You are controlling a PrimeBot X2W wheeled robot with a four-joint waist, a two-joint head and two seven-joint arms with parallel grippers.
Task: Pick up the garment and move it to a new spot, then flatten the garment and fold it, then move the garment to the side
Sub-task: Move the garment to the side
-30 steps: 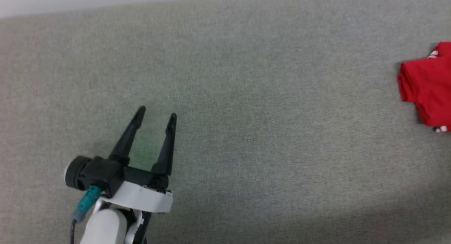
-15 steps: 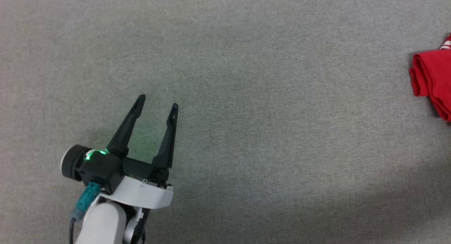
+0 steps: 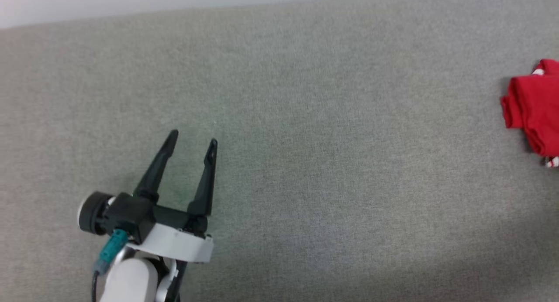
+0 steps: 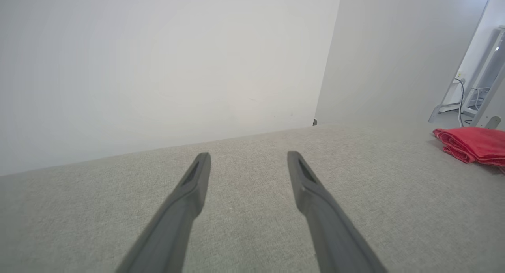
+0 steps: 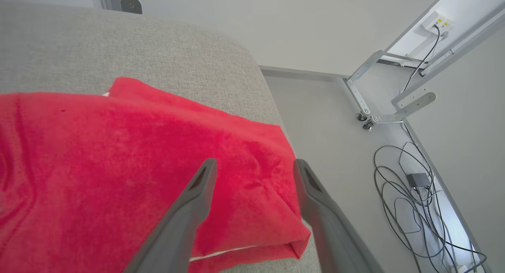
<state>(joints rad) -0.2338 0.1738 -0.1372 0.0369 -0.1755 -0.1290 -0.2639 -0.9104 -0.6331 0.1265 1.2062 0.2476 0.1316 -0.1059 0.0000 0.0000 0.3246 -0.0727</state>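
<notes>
- The left gripper (image 3: pixel 193 138) stands with its two dark fingers spread wide and is empty. It is over bare grey fabric-covered surface (image 3: pixel 327 162), well apart from the garment (image 3: pixel 535 110).
- In the left wrist view the left gripper (image 4: pixel 248 156) is just as wide. Its tips point toward a plain pale wall (image 4: pixel 158 68), and the garment (image 4: pixel 473 144) is a low red stack far off to the right.
- The right gripper (image 5: pixel 254 162) is also spread wide, with no cloth pinched between its fingers. It is close over the garment (image 5: pixel 118 154); I cannot tell whether the fingers touch the fabric.
- The garment lies folded near the surface's rounded corner. In the head view it sits at the right edge, cut off by the frame, with a bit of red-and-white striped trim (image 3: pixel 551 162) at its lower end.
- The right wrist view adds a thin white edge (image 5: pixel 221 253) between the folded layers. Beyond the surface it also shows a floor with loose cables (image 5: pixel 414 186), a metal frame foot (image 5: pixel 367 115) and a wall socket (image 5: pixel 438 20).
</notes>
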